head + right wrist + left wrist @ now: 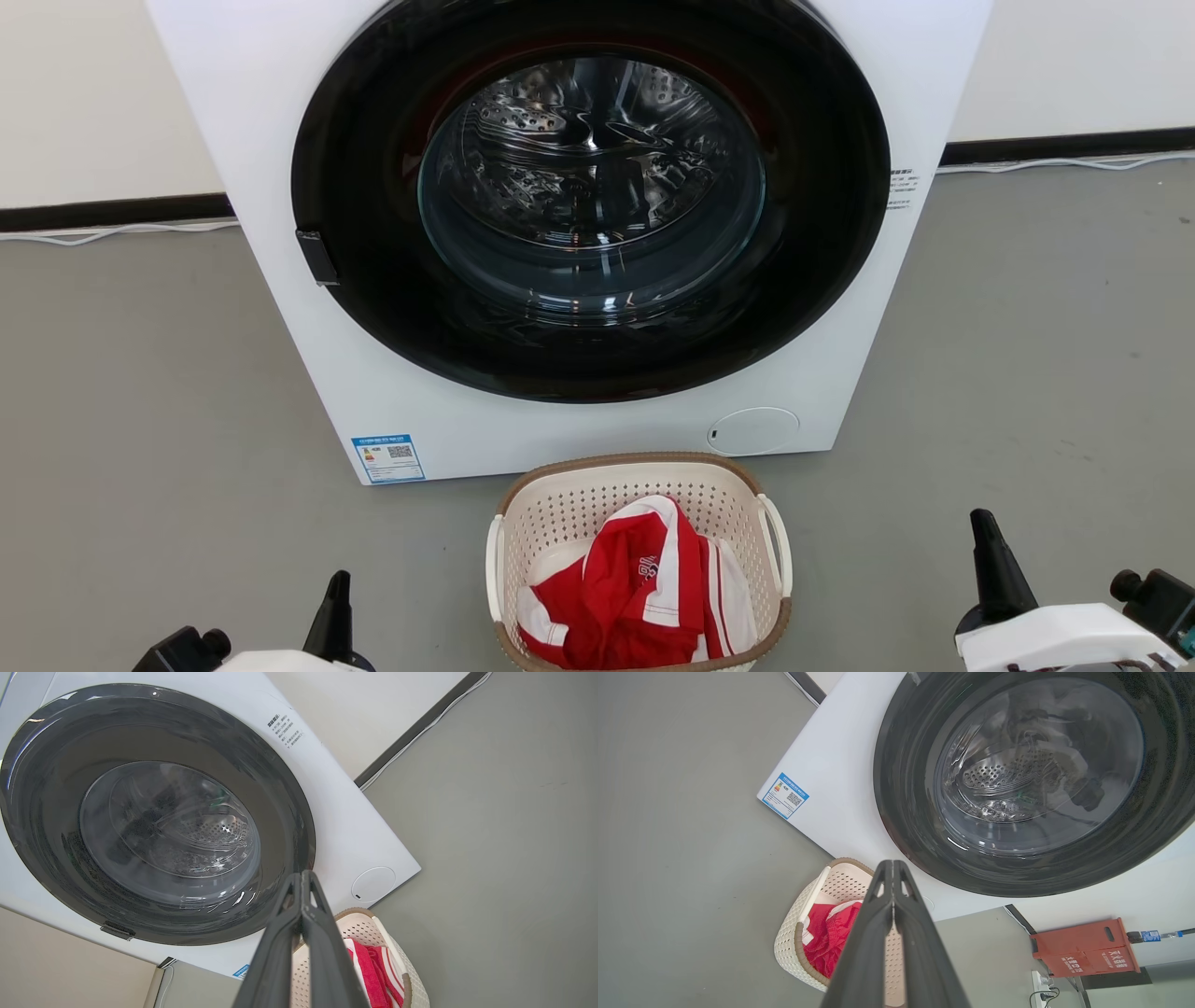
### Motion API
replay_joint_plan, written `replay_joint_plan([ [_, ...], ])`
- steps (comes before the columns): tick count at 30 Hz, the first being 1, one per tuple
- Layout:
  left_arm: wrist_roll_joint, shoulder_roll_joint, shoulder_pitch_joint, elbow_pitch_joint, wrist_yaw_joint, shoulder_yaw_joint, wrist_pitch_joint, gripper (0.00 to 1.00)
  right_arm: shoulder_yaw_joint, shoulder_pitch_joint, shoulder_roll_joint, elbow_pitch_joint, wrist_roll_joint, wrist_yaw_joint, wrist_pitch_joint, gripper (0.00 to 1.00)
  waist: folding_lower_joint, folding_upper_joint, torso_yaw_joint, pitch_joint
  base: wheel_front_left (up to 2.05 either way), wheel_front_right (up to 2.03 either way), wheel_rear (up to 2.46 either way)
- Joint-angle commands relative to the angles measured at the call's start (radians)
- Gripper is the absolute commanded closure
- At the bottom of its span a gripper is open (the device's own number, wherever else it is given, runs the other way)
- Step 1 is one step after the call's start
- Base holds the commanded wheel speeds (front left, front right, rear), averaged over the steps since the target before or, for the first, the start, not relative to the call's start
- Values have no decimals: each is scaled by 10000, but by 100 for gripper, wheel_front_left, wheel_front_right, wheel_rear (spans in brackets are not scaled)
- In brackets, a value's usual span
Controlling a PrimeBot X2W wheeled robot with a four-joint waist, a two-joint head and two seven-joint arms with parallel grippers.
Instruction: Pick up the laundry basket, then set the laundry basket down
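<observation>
The laundry basket (pixel 569 509) stands on the grey floor right in front of the washing machine, cream, perforated, with a brown rim and white loop handles. Red and white clothes (pixel 639 588) lie inside it. The basket also shows in the left wrist view (pixel 803 933) and in the right wrist view (pixel 397 970), partly behind the fingers. My left gripper (pixel 338 583) is low at the left, shut and empty, well apart from the basket. At the lower right my right gripper (pixel 980 523) is also shut and empty, off to the basket's right side.
A big white washing machine (pixel 308 308) with a closed dark round door (pixel 588 187) fills the middle. A black skirting and white cable (pixel 1055 161) run along the wall. A red box (pixel 1083 947) stands by the wall beside a socket. Bare floor lies on both sides of the basket.
</observation>
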Motion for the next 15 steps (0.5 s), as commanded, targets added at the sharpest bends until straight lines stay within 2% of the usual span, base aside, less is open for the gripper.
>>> replay_joint_plan([
  [1, -289, 91, -610, -319, -124, 212, 71, 100, 73, -499, -60, -345, 342, 35, 114, 100, -1, -1, 4, 3, 0, 0, 0],
  [15, -1752, 102, -774, -468, -305, 386, 481, 100, 4, -615, -14, -444, 2110, 43, 519, 100, -1, -1, 36, 37, 0, 0, 0],
])
